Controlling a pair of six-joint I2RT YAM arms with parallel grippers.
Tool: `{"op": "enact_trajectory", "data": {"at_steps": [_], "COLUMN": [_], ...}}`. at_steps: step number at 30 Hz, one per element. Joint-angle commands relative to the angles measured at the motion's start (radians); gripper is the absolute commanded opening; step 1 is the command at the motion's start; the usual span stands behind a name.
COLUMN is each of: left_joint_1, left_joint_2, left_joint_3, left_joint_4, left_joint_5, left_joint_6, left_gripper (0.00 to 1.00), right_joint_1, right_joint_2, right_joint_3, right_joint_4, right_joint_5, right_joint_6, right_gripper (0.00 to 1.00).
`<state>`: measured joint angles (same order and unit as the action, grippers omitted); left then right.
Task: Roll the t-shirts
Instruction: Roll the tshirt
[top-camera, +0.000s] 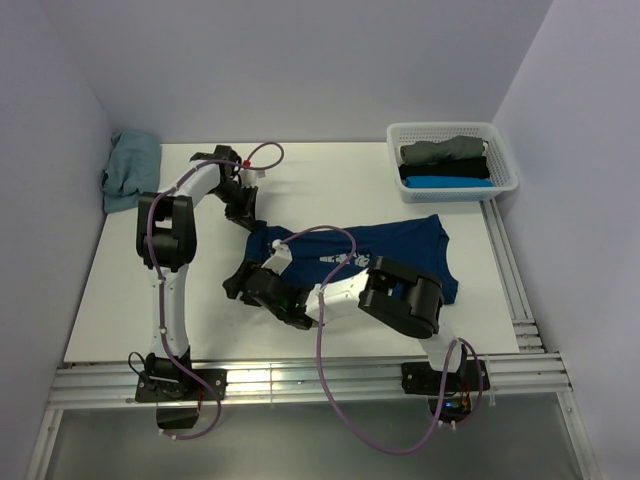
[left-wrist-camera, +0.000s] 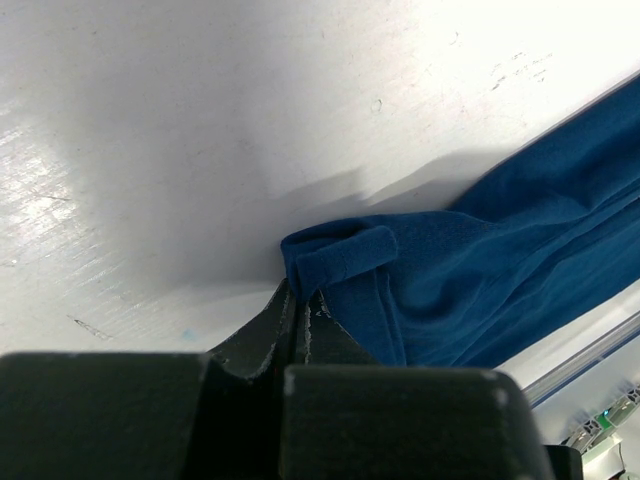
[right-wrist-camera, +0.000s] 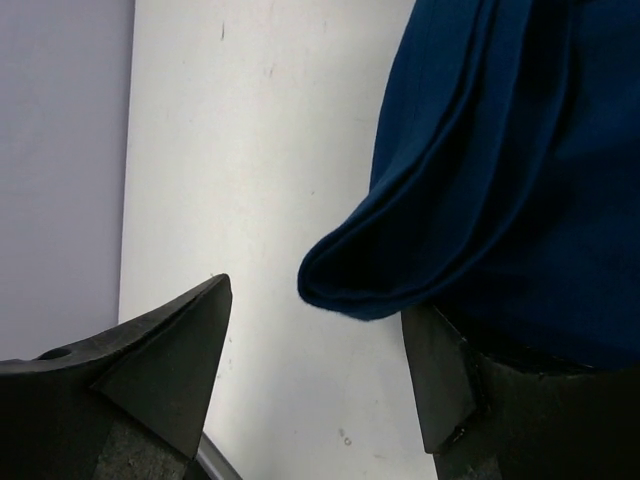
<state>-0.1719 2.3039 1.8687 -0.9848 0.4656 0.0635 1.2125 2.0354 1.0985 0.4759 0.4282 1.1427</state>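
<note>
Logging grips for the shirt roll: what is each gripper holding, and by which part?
Left gripper pinches the navy shirt at its hemmed edge beside a turned-over corner. Right gripper is open, holding nothing.

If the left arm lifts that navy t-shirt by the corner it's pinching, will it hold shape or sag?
Likely floppy: the navy t-shirt lies in soft wrinkles, and its edge curls over beside the left gripper. It looks thin, so probably light. A push would likely bunch it, like the fold seen between the fingers of the open right gripper.
</note>
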Motion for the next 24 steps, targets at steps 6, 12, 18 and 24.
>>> {"op": "enact_trajectory", "data": {"at_steps": [6,12,18,24], "left_joint_1": [-0.009,-0.014,-0.015,-0.015], "left_joint_2": [0.02,0.026,0.026,0.02], "left_joint_3": [0.026,0.021,0.023,0.024], "left_joint_4": [0.0,0.012,0.015,0.012], "left_joint_5": [-0.025,-0.028,-0.041,-0.047], "left_joint_6": [0.002,-0.002,-0.004,-0.007], "left_gripper": [0.0,0.0,0.0,0.0], "right_joint_1": [0.041,0.044,0.074,0.058], "right_joint_2": [-0.081,-0.144,-0.237,-0.164], "right_joint_3": [-0.045,-0.126,-0.06,0.26], "right_joint_4": [-0.184,-0.207,-0.342,-0.687], "right_joint_5": [0.058,0.049,0.089,0.181], "right_joint_6": [0.118,0.157,0.096,-0.029], "right_gripper": [0.64,0.5,0.44,0.32]}}
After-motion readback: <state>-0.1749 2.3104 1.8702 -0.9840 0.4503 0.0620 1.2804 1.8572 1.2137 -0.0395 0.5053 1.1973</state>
